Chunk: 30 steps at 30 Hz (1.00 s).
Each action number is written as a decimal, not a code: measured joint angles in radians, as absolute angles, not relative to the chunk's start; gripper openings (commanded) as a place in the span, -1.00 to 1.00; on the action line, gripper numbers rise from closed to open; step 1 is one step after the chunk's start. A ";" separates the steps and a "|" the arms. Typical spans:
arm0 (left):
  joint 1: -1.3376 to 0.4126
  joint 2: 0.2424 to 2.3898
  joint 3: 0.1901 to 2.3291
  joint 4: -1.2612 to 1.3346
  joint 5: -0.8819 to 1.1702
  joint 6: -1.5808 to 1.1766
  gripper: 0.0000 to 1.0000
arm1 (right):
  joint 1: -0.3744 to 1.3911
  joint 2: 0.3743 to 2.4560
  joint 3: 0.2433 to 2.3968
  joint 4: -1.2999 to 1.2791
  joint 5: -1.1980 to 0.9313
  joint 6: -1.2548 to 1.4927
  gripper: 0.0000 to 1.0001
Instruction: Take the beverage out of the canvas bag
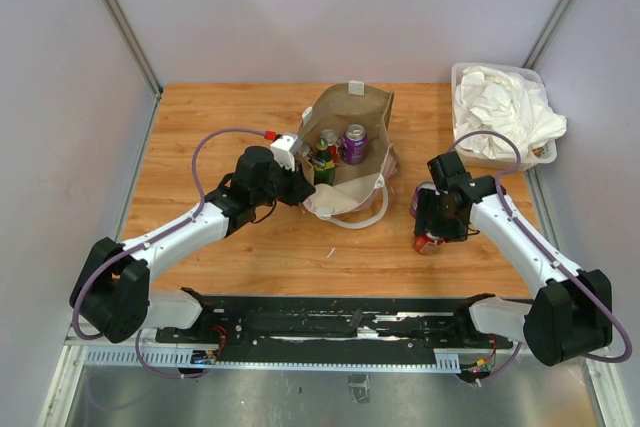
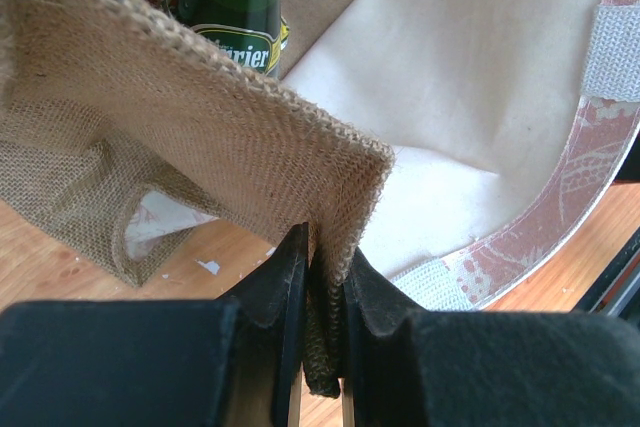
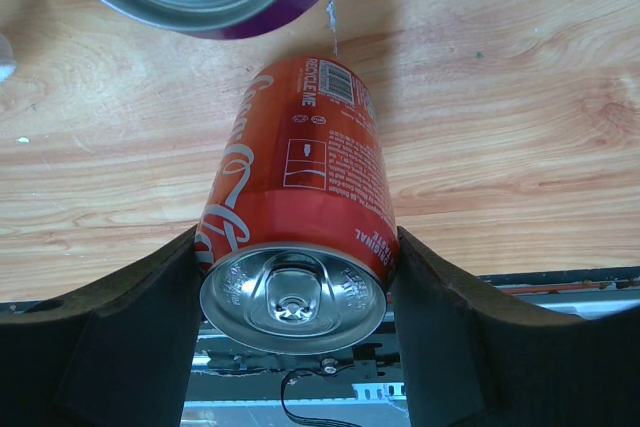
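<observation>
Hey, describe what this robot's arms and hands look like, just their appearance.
Both the left arm and right arm have white links between chunky black joints. A lavender cable loops along each, the left one ending in a red plug. The left hand and right hand have matte black, wedge-shaped fingers.

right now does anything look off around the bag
Nothing spilled or broken. The canvas bag has its rim bent out of shape where the left fingers pinch it, and a small white scrap lies on the table beside it.
</observation>
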<state>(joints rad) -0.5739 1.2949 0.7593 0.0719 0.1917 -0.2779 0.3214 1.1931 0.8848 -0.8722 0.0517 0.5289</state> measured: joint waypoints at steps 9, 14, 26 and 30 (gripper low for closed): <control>-0.574 1.295 0.759 0.072 0.192 -0.278 -0.83 | 0.332 1.216 0.912 -0.889 0.059 0.535 0.91; -0.574 1.295 0.759 0.072 0.192 -0.278 -0.82 | 0.369 1.212 0.961 -0.919 0.108 0.535 0.74; -0.574 1.295 0.759 0.073 0.192 -0.286 -0.78 | 0.644 1.268 1.591 -1.034 0.358 0.481 -0.02; -0.574 1.295 0.759 0.073 0.192 -0.291 -0.75 | 0.668 1.375 1.748 -0.984 0.343 0.420 -0.06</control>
<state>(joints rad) -0.5739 1.2949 0.7593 0.0727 0.1921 -0.2909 0.6678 1.3754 1.7485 -0.9840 0.3431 0.4198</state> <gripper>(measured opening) 0.172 0.480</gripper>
